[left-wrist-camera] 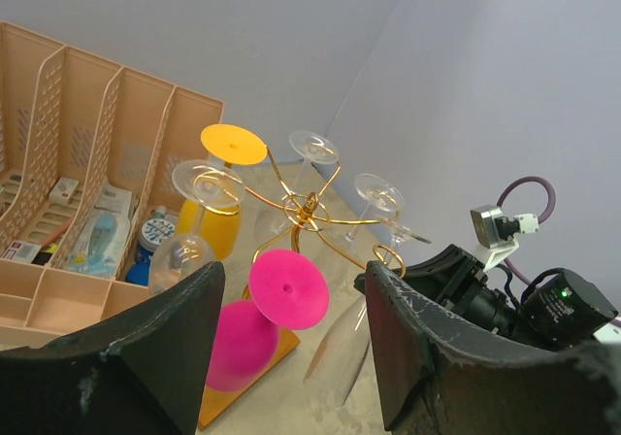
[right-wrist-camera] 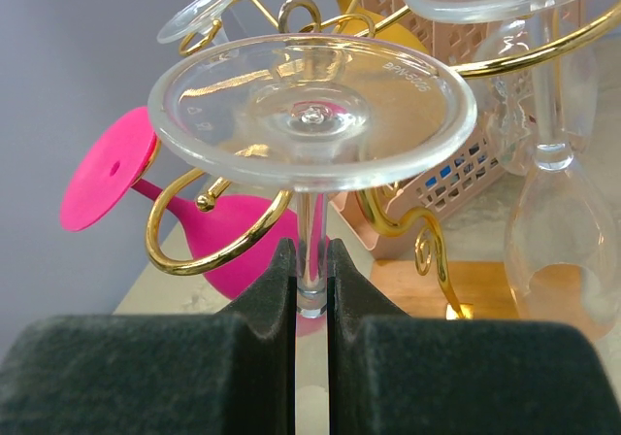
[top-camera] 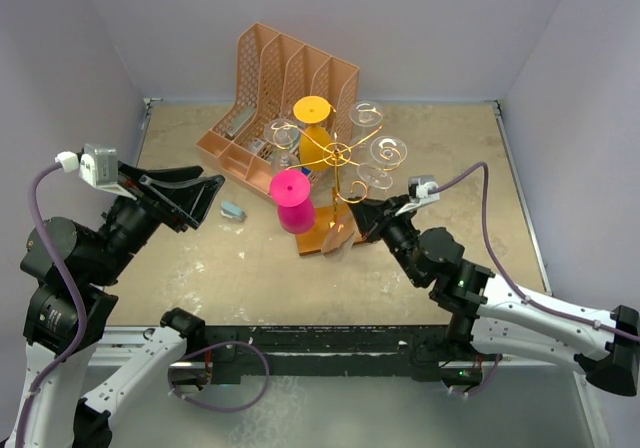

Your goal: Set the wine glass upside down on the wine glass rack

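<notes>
Walls (top-camera: 400,28) of pale purple stand around a sandy, speckled tabletop (top-camera: 450,178). The clear wine glass (right-wrist-camera: 310,115) is upside down (round flat foot on top), its thin stem pinched tight by the right gripper (right-wrist-camera: 310,265), right beside a curly arm of the shiny gold wire rack (right-wrist-camera: 199,258). The left gripper (left-wrist-camera: 291,289) gapes wide, holding nothing.

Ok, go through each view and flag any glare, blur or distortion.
Top external: soft, even light, faint shadows; the clear glasses on the wine glass rack are hard to make out. Left wrist: the left gripper looms dark and soft, the rack behind it sharp. Right wrist: the wine glass foot is crisp, mirroring gold wire; the right gripper is blurred up close.
</notes>
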Available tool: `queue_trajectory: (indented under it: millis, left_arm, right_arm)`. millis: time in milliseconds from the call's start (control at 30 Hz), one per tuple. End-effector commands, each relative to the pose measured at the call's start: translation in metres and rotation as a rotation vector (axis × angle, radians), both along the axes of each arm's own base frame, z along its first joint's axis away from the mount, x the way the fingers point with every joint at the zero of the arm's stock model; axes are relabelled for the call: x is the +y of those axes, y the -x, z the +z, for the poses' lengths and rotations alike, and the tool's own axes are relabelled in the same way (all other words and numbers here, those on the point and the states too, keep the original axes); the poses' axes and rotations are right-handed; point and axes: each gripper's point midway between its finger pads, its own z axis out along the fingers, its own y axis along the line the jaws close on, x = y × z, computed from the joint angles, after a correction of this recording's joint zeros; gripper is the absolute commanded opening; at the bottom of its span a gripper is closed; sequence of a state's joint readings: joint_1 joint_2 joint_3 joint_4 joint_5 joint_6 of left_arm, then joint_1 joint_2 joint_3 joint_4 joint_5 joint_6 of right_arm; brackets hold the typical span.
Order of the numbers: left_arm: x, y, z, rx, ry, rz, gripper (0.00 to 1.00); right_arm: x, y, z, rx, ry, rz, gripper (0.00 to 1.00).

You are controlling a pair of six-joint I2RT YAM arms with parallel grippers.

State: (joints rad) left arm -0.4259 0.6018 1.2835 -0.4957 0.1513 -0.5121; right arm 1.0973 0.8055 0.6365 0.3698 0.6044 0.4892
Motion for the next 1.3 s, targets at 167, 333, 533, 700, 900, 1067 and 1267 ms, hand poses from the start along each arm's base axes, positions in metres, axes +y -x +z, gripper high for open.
queue_trajectory:
  millis: [167,333,533,700,900,1067,1267]
  left_arm:
    - [0.005,0.002,0.013,-0.045,0.008,0.018,0.57]
    - [0.005,0.003,0.013,-0.047,0.009,0.018,0.57]
    - [0.005,0.003,0.014,-0.049,0.009,0.018,0.57]
    - [0.004,0.002,0.013,-0.047,0.009,0.018,0.57]
    - [0.004,0.001,0.013,-0.047,0.007,0.018,0.57]
    - [0.004,0.0,0.013,-0.046,0.006,0.02,0.57]
    - [0.004,-0.001,0.012,-0.044,0.002,0.021,0.57]
  right_arm:
    - [0.01,0.0,0.027,-0.098,-0.041,0.034,0.0]
    - [0.012,0.003,0.028,-0.118,-0.031,0.061,0.0]
    - [0.009,0.007,0.025,-0.135,-0.023,0.075,0.0]
    - [0.009,0.007,0.022,-0.15,0.003,0.078,0.0]
    - [0.017,0.0,0.021,-0.159,0.052,0.066,0.0]
    - [0.02,-0.002,0.028,-0.19,0.069,0.062,0.0]
    - [0.015,-0.002,0.035,-0.215,0.065,0.048,0.0]
